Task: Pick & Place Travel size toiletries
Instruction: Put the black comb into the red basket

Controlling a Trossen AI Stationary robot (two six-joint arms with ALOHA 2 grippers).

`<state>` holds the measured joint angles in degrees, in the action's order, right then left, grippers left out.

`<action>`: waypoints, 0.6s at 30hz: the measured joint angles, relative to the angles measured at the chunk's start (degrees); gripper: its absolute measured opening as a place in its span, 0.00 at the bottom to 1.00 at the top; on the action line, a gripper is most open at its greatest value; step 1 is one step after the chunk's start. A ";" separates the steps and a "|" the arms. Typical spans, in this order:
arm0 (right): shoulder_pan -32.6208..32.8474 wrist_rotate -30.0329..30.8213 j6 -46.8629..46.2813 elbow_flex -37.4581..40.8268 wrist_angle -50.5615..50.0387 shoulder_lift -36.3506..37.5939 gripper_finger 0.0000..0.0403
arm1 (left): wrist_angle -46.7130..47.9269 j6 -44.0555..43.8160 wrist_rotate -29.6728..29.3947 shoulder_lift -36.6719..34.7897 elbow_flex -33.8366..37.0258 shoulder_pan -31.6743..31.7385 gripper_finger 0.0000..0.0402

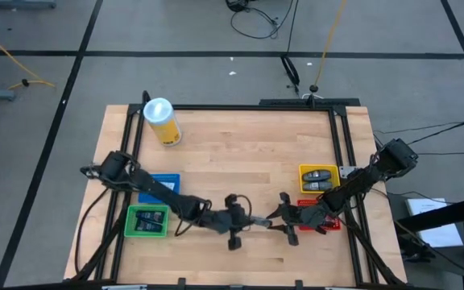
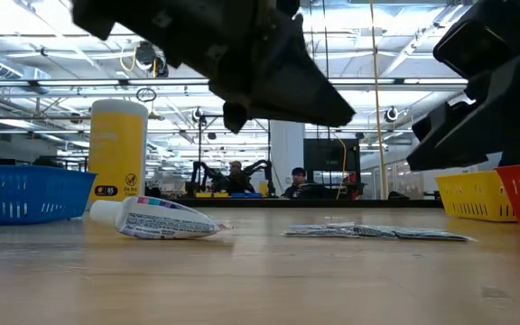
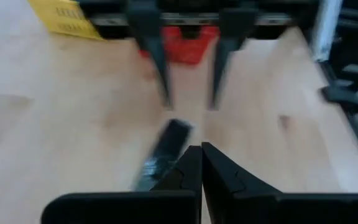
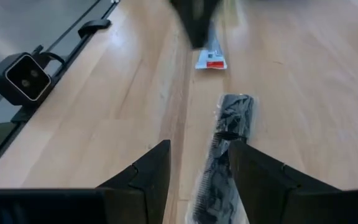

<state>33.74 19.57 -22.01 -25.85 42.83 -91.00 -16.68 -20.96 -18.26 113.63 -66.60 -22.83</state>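
A dark, clear-wrapped sachet (image 4: pixel 229 121) lies flat on the wood at the table's near middle, also in the low view (image 2: pixel 377 232) and the left wrist view (image 3: pixel 166 146). A white tube (image 2: pixel 156 219) lies on its side to the sachet's left, its end in the right wrist view (image 4: pixel 211 59). My right gripper (image 4: pixel 197 146) is open above the sachet's right end, raised off the table (image 1: pixel 279 213). My left gripper (image 3: pixel 201 149) is shut and faces it from the left, also raised (image 1: pixel 252 219). Neither touches anything.
Green bin (image 1: pixel 146 221) and blue bin (image 1: pixel 159 187) stand under the left arm. The yellow bin (image 1: pixel 319 179), holding dark oval pieces, and the red bin (image 1: pixel 333 224) stand by the right arm. A yellow cylinder with white lid (image 1: pixel 162 121) stands at the back left. Bare wood lies between.
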 joint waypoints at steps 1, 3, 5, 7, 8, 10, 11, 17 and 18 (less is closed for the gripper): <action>-0.02 -0.02 -0.06 0.00 -0.25 0.02 0.39 | -1.04 -0.89 -0.08 0.59 -0.02 -0.54 0.00; -0.19 -0.09 -0.08 -0.19 -1.58 0.02 0.39 | -1.53 -2.76 -0.15 1.81 -0.04 -1.41 0.01; -0.67 -0.28 -0.99 -1.03 -3.83 -0.01 0.39 | -4.30 -4.17 -0.29 3.42 -0.05 -1.77 0.01; -1.35 -0.41 -2.04 -2.17 -6.20 0.03 0.39 | -5.98 -4.67 -0.20 5.02 -0.17 -1.84 0.00; -1.73 -1.30 -2.37 -2.82 -7.66 0.04 0.39 | -5.96 -4.69 -0.05 5.89 -0.61 -1.84 0.00; -2.67 -2.92 -3.06 -3.41 -10.07 0.04 0.39 | -4.60 -4.69 0.21 7.09 -1.49 -1.60 0.01; -3.10 -3.61 -3.67 -3.52 -10.59 0.03 0.39 | -3.19 -4.70 0.32 7.33 -1.94 -1.58 0.01; -6.66 -6.43 -10.17 -3.56 -15.15 0.02 0.41 | 2.56 -4.23 0.16 7.29 -4.12 -1.58 0.01; -7.53 -6.81 -11.24 -3.56 -15.67 0.02 0.43 | 2.50 -4.10 0.53 7.28 -4.14 -1.58 0.01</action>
<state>26.20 12.76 -33.24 -29.41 27.16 -90.98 -14.18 -25.06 -17.73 120.92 -70.74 -24.40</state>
